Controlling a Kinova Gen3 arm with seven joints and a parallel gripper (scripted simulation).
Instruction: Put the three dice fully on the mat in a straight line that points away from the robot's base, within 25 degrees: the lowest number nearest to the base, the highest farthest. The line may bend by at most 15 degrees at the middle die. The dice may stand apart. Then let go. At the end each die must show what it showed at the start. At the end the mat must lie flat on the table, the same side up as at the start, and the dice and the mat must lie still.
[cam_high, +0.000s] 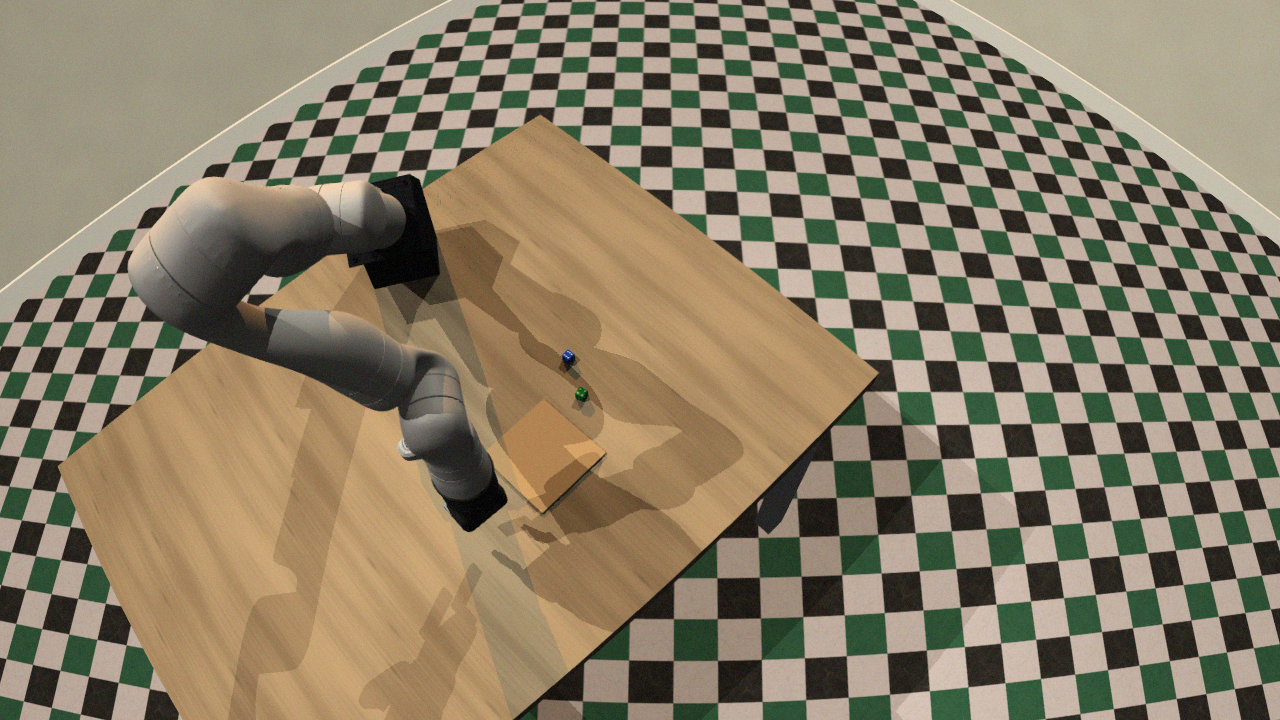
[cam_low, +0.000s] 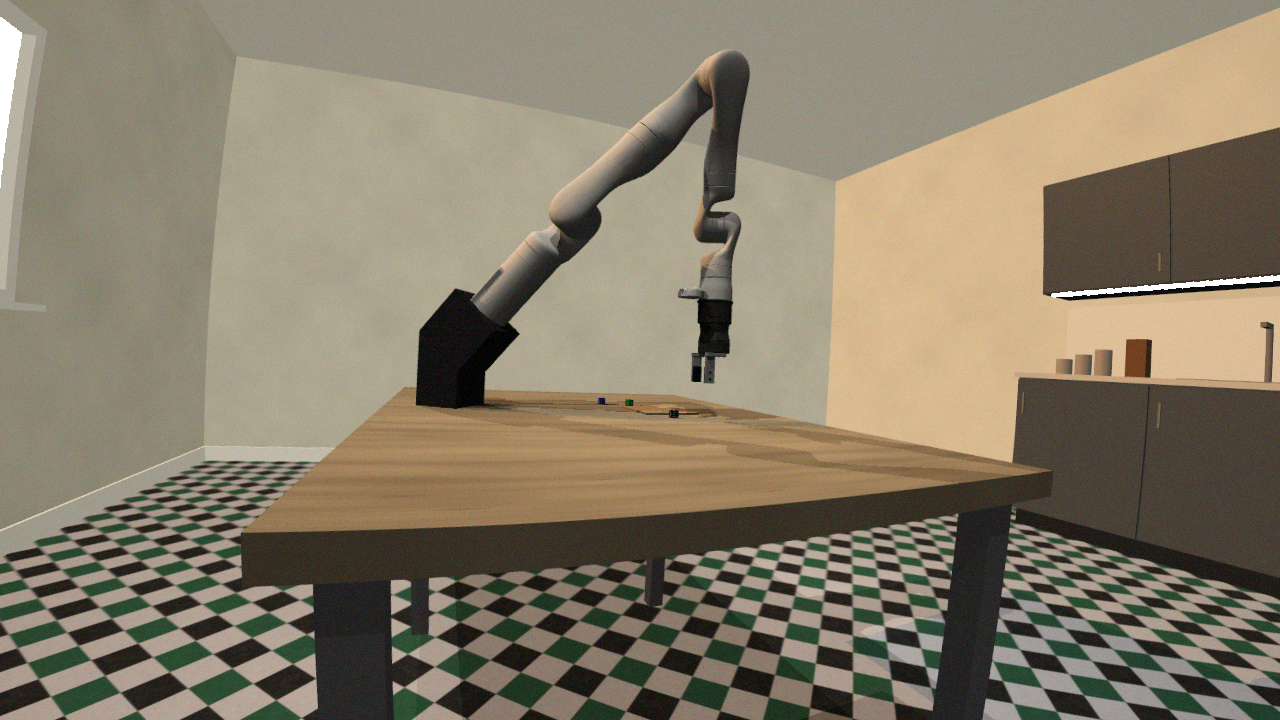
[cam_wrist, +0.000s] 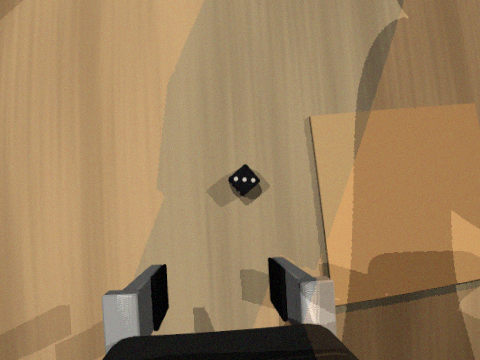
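A black die (cam_wrist: 244, 180) (cam_low: 673, 412) showing three pips lies on the bare table just left of the orange mat (cam_wrist: 407, 194) (cam_high: 546, 452) in the wrist view; the arm hides it in the top view. A green die (cam_high: 580, 393) (cam_low: 629, 402) and a blue die (cam_high: 568, 357) (cam_low: 601, 400) lie on the table beyond the mat, apart from it. My gripper (cam_wrist: 218, 283) (cam_low: 704, 371) is open and empty. It hangs above the table, with the black die a little ahead of the fingertips in the wrist view.
The wooden table (cam_high: 223, 537) (cam_low: 554, 483) carries the robot's black base (cam_high: 404, 234) (cam_low: 456, 353) along one edge. The arm (cam_high: 358, 358) reaches over the table toward the mat. Kitchen cabinets (cam_low: 1154, 465) stand to the right, off the table.
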